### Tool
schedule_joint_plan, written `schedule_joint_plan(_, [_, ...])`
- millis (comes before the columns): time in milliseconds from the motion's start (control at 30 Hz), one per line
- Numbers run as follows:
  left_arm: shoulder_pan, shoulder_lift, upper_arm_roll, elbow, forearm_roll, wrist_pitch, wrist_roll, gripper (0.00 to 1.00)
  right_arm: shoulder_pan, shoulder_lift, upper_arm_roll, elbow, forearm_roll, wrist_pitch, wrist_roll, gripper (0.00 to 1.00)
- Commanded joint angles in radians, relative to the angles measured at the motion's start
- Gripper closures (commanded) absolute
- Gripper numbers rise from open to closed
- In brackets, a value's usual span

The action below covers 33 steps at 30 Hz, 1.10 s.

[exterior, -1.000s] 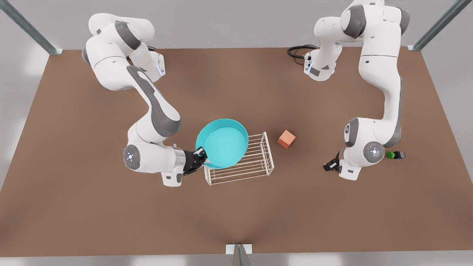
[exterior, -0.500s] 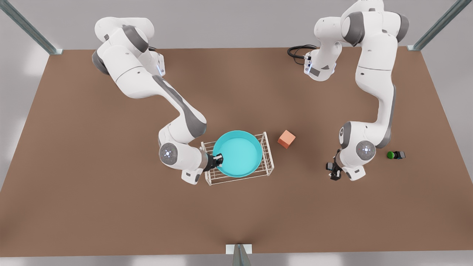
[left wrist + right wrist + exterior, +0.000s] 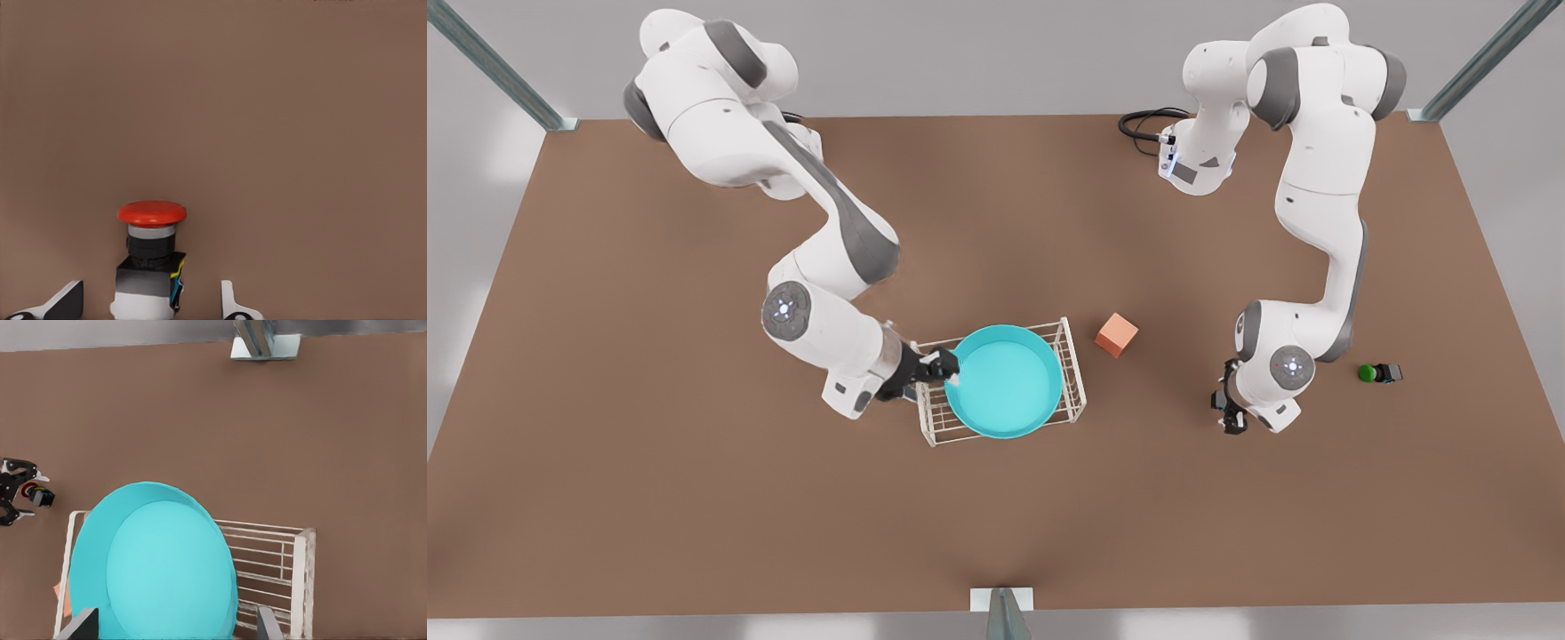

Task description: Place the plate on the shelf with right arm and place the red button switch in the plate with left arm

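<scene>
On the front view's left, the right gripper (image 3: 947, 366) sits at the near edge of the plate (image 3: 1005, 382), and its wrist view shows the fingers (image 3: 79, 625) spread wide, one to each side of the dish, so nothing is pinched. The turquoise plate lies flat on top of the shelf (image 3: 1072, 373), the white wire rack, covering most of its bars. Just past the rack, a salmon-orange cube (image 3: 1116, 335) sits on the brown table (image 3: 694, 498). Over to the front view's right, the left gripper (image 3: 1232, 413) is down low at the table. Its wrist view shows the red button switch (image 3: 150, 263) between parted fingers (image 3: 63, 301), with clear gaps on both sides, so no grip there. Farthest right, well apart, lies a green-capped switch (image 3: 1378, 372).
</scene>
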Motion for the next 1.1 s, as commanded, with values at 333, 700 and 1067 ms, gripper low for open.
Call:
schedule_joint_plan(333, [0.000, 0.008, 0.000, 0.001, 0.003, 0.005, -0.185, 0.44, -0.250, -0.403, -0.261, -0.113, -0.284, -0.647, -0.460, 0.00])
schedule_joint_plan(700, [-0.021, -0.094, 0.000, 0.001, 0.050, -0.069, -0.185, 0.59, -0.234, -0.404, -0.303, -0.179, -0.262, -0.635, -0.404, 0.00])
schedule_joint_plan(1067, [-0.479, -0.340, -0.112, 0.146, 0.041, -0.244, -0.450, 0.58, -0.228, -0.403, -0.314, -0.180, -0.248, -0.635, -0.409, 0.00])
